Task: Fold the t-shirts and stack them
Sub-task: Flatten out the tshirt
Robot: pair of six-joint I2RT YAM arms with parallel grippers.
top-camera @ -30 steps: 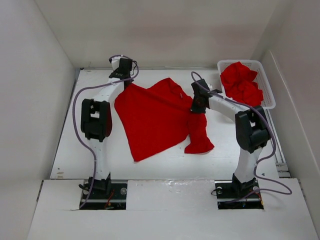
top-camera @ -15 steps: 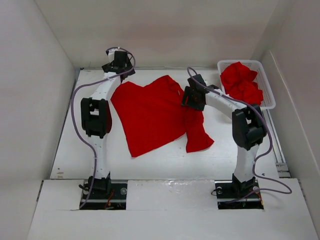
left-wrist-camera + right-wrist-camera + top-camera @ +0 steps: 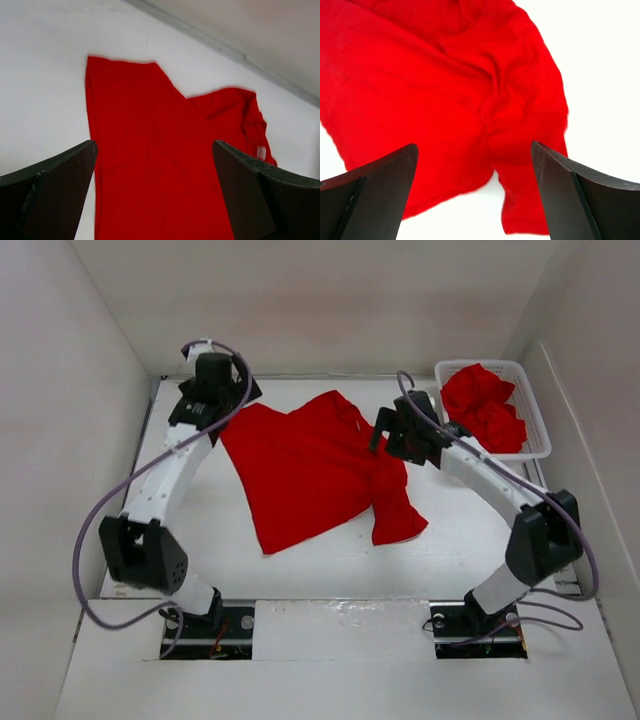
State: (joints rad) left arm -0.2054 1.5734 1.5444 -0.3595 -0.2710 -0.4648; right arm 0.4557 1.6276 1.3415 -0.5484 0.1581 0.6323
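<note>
White table [image 3: 330, 560], early stage: 1 spread t-shirt [image 3: 305, 475] laid out, 0 folded, no stack in sight.
Neither arm holds anything. The left gripper [image 3: 154, 147] hangs near the shirt's far-left edge with its jaws wide apart. The right gripper [image 3: 474, 147] hangs above the shirt's right side, jaws equally wide. The spread t-shirt lies mostly flat between the 2 arms, but its right part is rumpled and doubled over itself, so I judge it needs smoothing before any fold. More crumpled t-shirts [image 3: 483, 405] sit heaped in the basket [image 3: 541, 435] at the far right, and their count cannot be told. By my reading, every fold and the whole stack are yet to be made.
</note>
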